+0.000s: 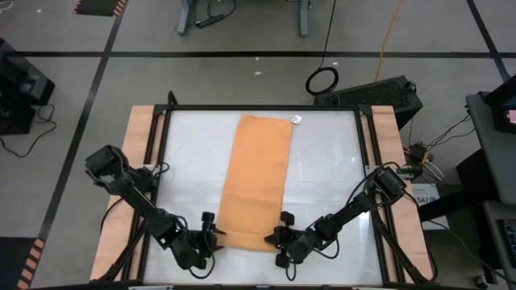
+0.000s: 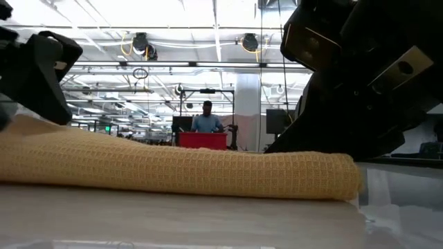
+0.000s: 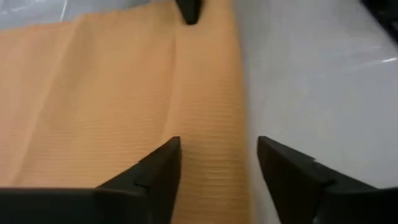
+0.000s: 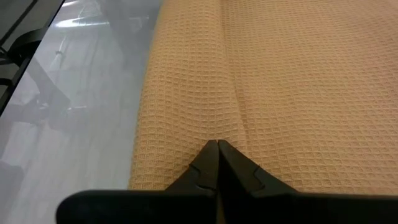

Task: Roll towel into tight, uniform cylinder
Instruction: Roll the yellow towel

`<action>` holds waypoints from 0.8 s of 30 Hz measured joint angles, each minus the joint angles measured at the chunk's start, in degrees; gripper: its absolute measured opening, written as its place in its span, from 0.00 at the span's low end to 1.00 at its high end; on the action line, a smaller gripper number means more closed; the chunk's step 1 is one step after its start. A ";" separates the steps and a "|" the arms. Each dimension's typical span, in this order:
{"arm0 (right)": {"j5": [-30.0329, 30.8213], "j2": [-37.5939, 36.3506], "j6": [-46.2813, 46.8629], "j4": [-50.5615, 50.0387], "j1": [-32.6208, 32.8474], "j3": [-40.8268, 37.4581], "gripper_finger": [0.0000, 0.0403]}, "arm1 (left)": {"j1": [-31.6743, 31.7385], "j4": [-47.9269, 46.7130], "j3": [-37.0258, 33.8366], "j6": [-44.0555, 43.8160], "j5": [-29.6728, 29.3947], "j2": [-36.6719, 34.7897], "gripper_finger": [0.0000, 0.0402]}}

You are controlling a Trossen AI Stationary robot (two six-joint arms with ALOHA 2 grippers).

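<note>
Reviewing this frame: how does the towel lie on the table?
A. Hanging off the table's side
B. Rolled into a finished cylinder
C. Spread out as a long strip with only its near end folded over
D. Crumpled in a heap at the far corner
C: in the high view the towel stretches flat as a long strip up the table, and the low view shows just a low fold at its near end.

The towel (image 2: 173,169) runs off the low view's 9 o'clock edge; the distant person (image 2: 207,119) is too small to read.
</note>
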 joint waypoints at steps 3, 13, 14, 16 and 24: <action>-0.08 0.02 0.00 0.00 0.00 0.00 0.00 | -0.67 -0.93 0.00 -0.27 0.12 0.18 0.63; -1.59 0.02 -0.21 -0.39 -0.11 0.00 0.00 | 0.87 -5.00 0.03 -2.59 0.77 3.49 0.72; -1.72 0.02 -0.28 -0.39 -0.13 0.00 0.00 | 1.27 -4.91 0.08 -2.64 1.16 3.70 0.72; -1.84 0.02 -0.58 -0.31 -0.13 0.00 0.00 | 2.42 -4.86 0.12 -3.05 3.15 3.82 0.72; -1.77 -5.00 -4.04 -2.48 0.35 -0.22 0.00 | 6.72 -4.75 0.22 -5.39 11.74 3.78 0.67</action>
